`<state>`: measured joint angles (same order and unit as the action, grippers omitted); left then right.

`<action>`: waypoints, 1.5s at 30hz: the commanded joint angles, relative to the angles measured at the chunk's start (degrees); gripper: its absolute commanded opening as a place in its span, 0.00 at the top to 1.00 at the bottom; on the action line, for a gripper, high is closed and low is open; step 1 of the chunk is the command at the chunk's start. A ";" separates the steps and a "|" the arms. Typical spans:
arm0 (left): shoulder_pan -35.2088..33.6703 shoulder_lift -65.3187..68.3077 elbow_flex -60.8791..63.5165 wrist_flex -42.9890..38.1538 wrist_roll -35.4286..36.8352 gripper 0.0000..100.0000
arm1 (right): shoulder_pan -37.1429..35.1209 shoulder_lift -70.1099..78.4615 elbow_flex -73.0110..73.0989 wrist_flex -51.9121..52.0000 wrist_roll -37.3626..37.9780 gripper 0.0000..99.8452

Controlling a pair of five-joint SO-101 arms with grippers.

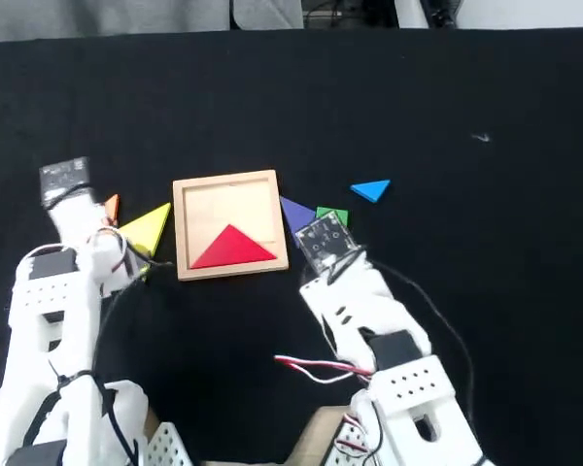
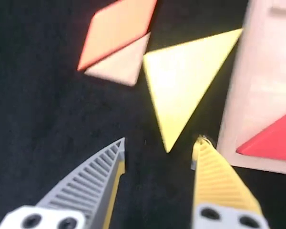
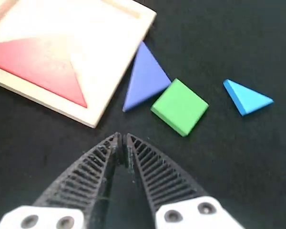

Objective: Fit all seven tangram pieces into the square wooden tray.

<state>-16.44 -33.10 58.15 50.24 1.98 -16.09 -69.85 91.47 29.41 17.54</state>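
Note:
The square wooden tray (image 1: 183, 228) (image 2: 257, 71) (image 3: 119, 57) lies mid-table and holds a red triangle (image 1: 232, 248) (image 2: 271, 140) (image 3: 38, 64). Left of the tray lie a yellow triangle (image 1: 149, 228) (image 2: 186, 81), an orange parallelogram (image 1: 112, 206) (image 2: 117, 28) and a pale triangle (image 2: 121, 64). On the tray's right are a purple triangle (image 1: 294, 211) (image 3: 144, 76), a green square (image 1: 334, 215) (image 3: 180, 106) and a light-blue triangle (image 1: 371, 189) (image 3: 247, 98). My left gripper (image 2: 159, 145) is open just short of the yellow triangle's tip. My right gripper (image 3: 122, 140) is shut and holds nothing, near the tray's corner.
Black cloth covers the table (image 1: 466, 116), with bare room at the back and far right. Red and white cables (image 1: 316, 369) trail beside the right arm's base near the front edge.

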 commanded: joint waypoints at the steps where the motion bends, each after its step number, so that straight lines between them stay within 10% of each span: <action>1: 7.78 -0.09 -3.65 -1.05 -13.01 0.77 | 1.76 -4.62 1.36 -0.88 -0.35 0.99; 23: 5.05 4.40 -17.19 11.87 -15.82 0.69 | 1.76 -10.77 1.98 5.27 0.00 0.99; 45: 6.46 37.63 -52.53 22.95 8.53 0.78 | 1.76 -10.86 2.15 4.75 0.09 0.99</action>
<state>-11.52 -4.35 18.68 68.00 7.78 -15.03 -79.60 93.76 34.42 17.54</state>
